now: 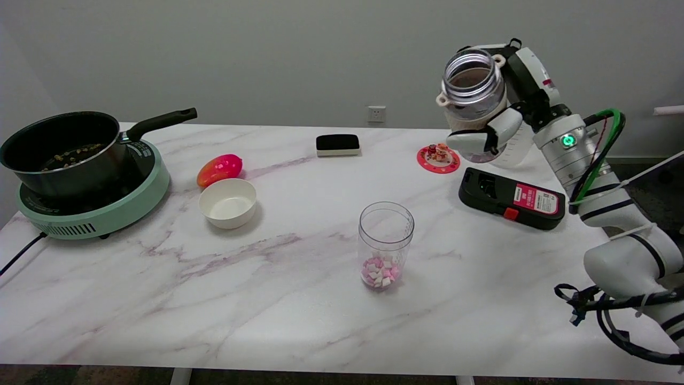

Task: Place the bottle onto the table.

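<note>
I have the bottle gripped in the right hand, fingers wrapped around its lower body, and it hangs in the air above the table's far right part, not touching the marble. Its mouth is open, with no lid on it, and I can see something brownish inside. It leans slightly toward the camera.

I will place the rest from the jar, the clear one near the table's middle with pink and white cubes at its bottom. The bottle is up and to the right of the jar, well apart from it. The black device with a red label lies right of the jar, below the held bottle. A red coaster with small bits on it sits beyond the jar, just left of the hand. A black eraser lies farther back. Left of the jar stands a white bowl, with a mango just behind it. Far left of the jar, a black pot sits on a green cooker.
</note>
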### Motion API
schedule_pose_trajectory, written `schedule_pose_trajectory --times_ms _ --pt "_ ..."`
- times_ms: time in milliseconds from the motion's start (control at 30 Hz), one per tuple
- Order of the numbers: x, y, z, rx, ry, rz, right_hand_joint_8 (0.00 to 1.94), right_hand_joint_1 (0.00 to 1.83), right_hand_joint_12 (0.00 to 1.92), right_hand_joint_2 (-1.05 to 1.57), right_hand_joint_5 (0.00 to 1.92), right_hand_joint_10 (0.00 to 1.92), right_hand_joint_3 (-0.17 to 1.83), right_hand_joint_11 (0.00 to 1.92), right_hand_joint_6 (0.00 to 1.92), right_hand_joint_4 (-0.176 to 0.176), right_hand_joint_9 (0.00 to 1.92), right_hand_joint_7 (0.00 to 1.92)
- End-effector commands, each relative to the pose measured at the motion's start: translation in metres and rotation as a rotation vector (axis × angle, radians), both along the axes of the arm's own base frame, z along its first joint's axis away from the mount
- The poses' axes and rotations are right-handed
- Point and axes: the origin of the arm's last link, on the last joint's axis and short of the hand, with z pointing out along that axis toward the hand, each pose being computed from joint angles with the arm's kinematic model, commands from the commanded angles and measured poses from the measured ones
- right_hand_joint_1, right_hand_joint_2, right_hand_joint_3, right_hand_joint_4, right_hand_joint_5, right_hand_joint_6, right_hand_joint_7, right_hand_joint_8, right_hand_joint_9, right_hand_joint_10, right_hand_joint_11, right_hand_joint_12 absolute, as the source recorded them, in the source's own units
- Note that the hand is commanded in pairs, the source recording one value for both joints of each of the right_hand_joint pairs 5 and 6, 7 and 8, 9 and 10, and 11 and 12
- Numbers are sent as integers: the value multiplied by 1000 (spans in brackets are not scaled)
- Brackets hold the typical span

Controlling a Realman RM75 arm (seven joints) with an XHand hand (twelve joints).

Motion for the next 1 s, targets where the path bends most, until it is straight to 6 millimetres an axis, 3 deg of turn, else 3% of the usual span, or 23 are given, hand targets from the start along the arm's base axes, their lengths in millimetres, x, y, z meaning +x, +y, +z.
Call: schedule_pose_trajectory --times_ms 33,267,500,700,1000 --pt "-61 -66 54 187 -492 7 1920 1448 1557 1541 1920 1826 815 1557 1920 0 1826 1920" --pt "-103 -109 25 234 -641 -62 1920 1433 1548 1555 1920 1822 739 1548 1920 0 1822 1920" --pt "-140 -124 -12 258 -722 -218 1920 1566 1510 1399 1920 1771 700 1510 1920 0 1771 1920" --pt "-143 -130 -30 279 -690 -249 1920 1621 1504 1331 1920 1759 767 1504 1920 0 1759 1920" --pt "-120 -140 -55 309 -473 -204 1920 1590 1549 1388 1920 1795 886 1549 1920 0 1795 1920"
